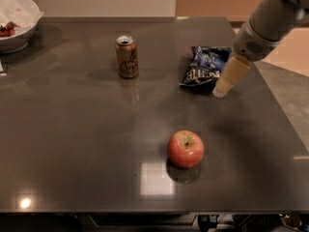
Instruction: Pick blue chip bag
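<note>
The blue chip bag [203,65] is a crumpled dark-blue foil bag with white lettering, lying on the dark table [72,144] at the back right. My gripper [229,78] comes in from the upper right on a grey arm. Its cream-coloured tip hangs just to the right of the bag's lower right corner, above the table. It holds nothing that I can see.
A bronze soda can [127,56] stands upright left of the bag. A red apple [185,149] sits nearer the front, below the bag. A white bowl [14,21] with red food is at the back left corner. The table's right edge runs close behind the gripper.
</note>
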Available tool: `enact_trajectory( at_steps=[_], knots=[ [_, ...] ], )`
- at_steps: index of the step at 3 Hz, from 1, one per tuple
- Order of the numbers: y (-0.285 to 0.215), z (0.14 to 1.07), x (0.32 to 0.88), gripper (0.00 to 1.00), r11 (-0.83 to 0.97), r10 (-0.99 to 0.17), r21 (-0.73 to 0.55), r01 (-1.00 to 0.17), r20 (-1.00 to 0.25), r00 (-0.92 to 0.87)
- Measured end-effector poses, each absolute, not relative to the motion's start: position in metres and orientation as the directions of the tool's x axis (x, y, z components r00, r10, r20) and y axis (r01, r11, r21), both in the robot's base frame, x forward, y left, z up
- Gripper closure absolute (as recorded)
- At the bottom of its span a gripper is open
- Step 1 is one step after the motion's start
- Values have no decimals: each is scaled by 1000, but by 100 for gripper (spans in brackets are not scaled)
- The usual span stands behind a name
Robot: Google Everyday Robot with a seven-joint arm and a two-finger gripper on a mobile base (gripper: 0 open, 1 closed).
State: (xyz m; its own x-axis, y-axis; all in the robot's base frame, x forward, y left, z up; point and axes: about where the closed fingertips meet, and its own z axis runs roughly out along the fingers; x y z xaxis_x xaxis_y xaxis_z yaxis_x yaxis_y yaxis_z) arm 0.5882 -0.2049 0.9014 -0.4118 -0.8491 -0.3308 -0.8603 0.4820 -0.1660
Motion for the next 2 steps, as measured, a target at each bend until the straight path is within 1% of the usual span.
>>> enact_trajectory(
  at_steps=[2],
  knots=[
    [-197,864,634,0,560,-789,-120,-819,-377,-485]
  ],
)
